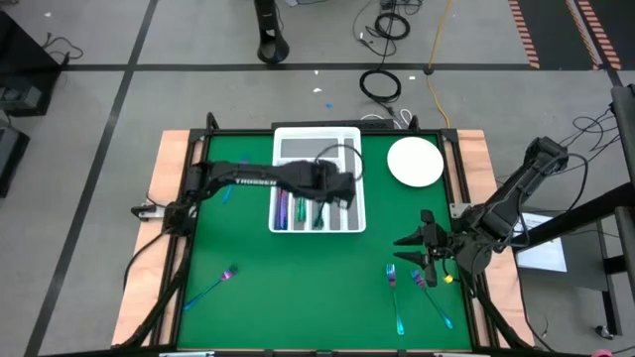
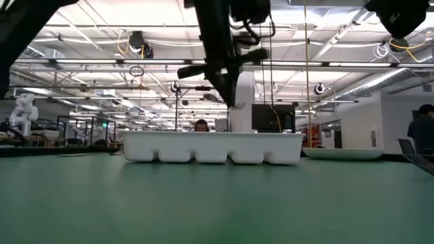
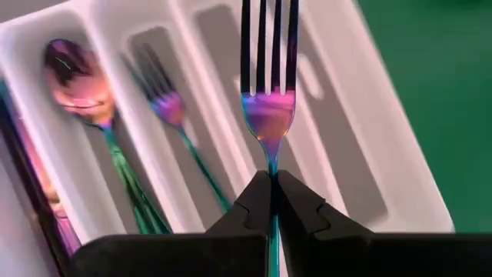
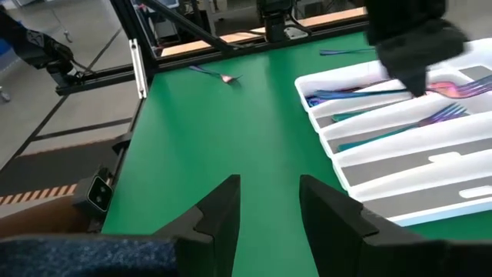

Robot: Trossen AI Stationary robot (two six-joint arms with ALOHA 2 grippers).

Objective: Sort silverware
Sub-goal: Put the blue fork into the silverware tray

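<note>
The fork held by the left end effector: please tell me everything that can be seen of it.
The fork is slim metal with an iridescent finish, pink and purple at the neck, turning teal down the handle. It has four straight dark tines. The left end effector is shut on its thin handle just below the neck. It hangs over the white compartmented tray, above a long slot beside the one holding another fork. In these views only the end effector's fingers touch it.

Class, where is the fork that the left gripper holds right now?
The fork is pinched in the left gripper, above the white tray at the table's far middle.
</note>
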